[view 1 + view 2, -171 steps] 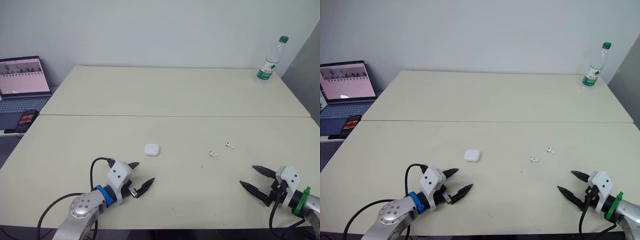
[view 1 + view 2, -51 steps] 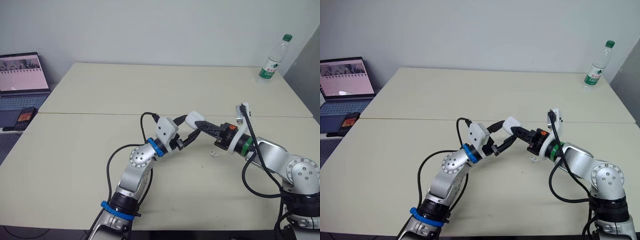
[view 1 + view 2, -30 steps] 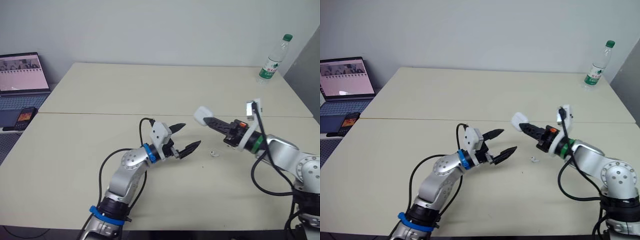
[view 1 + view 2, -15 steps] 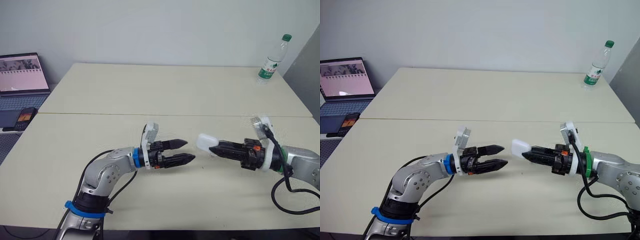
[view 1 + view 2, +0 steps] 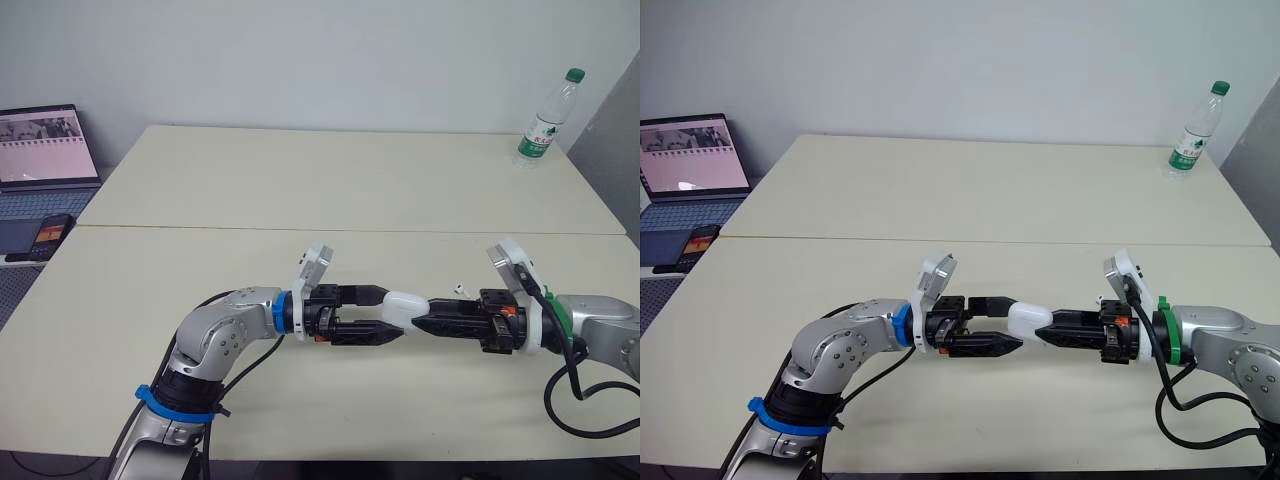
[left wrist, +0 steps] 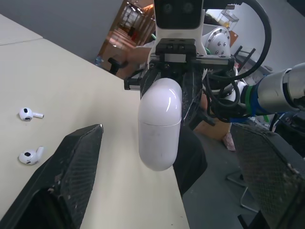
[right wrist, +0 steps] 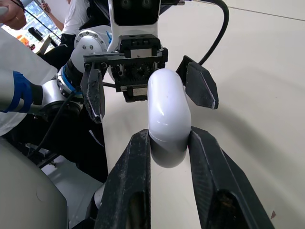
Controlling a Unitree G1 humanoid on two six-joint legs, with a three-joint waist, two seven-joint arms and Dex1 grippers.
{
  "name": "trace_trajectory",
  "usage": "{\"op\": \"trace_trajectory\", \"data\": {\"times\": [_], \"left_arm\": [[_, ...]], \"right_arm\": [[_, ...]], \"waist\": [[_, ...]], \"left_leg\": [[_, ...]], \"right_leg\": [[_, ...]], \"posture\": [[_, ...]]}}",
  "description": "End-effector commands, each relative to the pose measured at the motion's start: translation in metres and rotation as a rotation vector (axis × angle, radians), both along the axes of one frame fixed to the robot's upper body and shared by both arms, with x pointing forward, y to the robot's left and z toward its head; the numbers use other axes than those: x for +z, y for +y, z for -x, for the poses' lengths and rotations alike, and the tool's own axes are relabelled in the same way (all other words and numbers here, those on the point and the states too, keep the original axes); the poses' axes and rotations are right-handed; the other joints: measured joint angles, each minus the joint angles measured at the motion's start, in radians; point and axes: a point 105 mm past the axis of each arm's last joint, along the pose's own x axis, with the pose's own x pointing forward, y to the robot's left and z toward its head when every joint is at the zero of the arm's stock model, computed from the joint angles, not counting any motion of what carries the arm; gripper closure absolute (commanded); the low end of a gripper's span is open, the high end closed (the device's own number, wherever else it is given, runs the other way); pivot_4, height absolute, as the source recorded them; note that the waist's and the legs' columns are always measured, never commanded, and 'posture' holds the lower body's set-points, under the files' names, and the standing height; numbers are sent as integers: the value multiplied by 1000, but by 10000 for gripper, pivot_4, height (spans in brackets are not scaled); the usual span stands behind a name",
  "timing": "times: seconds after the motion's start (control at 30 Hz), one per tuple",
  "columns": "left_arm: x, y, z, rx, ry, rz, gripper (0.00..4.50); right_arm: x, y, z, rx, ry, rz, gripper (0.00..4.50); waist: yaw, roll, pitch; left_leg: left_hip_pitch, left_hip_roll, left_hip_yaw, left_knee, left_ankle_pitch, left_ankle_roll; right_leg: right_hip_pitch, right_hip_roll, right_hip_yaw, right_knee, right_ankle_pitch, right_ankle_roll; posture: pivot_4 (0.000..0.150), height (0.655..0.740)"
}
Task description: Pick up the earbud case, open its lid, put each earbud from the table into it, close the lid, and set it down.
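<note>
In the left eye view, the right gripper (image 5: 418,318) is clamped on a glossy white, rounded plastic earbud case (image 5: 404,305), held in the air over the pale beige table (image 5: 300,190). The left gripper (image 5: 392,314) faces it, black fingers spread either side of the case's free end. The left wrist view shows the case between those parted fingers, with two small white earbuds (image 6: 29,155) lying on the table. In the right wrist view, the right fingers (image 7: 136,181) press both sides of the case.
</note>
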Motion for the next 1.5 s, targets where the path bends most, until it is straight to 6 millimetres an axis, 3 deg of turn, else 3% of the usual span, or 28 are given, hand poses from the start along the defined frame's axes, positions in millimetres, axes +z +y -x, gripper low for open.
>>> {"op": "trace_trajectory", "data": {"times": [0.03, 0.3, 0.33, 0.63, 0.77, 0.93, 1.5], "left_arm": [[10, -4, 7, -48, -39, 16, 9615], [9, -6, 10, -67, -35, 11, 35712], [9, -6, 10, -69, -35, 12, 37322], [9, -7, 10, -74, -43, 15, 37344], [8, -5, 5, -38, -56, 11, 37344], [7, -5, -2, 5, -62, 2, 37344], [0, -9, -3, 10, -86, -18, 37344]], "right_arm": [[9, 4, 4, 27, -49, 2, 37664], [13, 6, 4, 30, -60, -18, 37664], [14, 7, 4, 30, -62, -20, 37664], [14, 6, 2, 20, -83, -21, 37664], [15, 3, 1, 10, -93, -12, 24152], [19, -4, -14, -115, -180, 21, 6382], [9, -7, -22, -144, -233, 160, 6382]], "waist": [[0, 0, 0], [0, 0, 0], [0, 0, 0], [0, 0, 0], [0, 0, 0], [0, 0, 0], [0, 0, 0]], "left_leg": [[0, 0, 0, 0, 0, 0], [0, 0, 0, 0, 0, 0], [0, 0, 0, 0, 0, 0], [0, 0, 0, 0, 0, 0], [0, 0, 0, 0, 0, 0], [0, 0, -1, 0, 0, 0], [0, 0, 0, 0, 0, 0]], "right_leg": [[0, 0, 0, 0, 0, 0], [0, 0, 0, 0, 0, 0], [0, 0, 0, 0, 0, 0], [0, 0, 0, 0, 0, 0], [0, 0, 0, 0, 0, 0], [0, 0, 0, 0, 0, 0], [0, 0, 0, 0, 0, 0]], "posture": [[1500, 7362], [1500, 7362], [1500, 7362], [1500, 7362], [1500, 7362], [1500, 7362], [1500, 7362]]}}
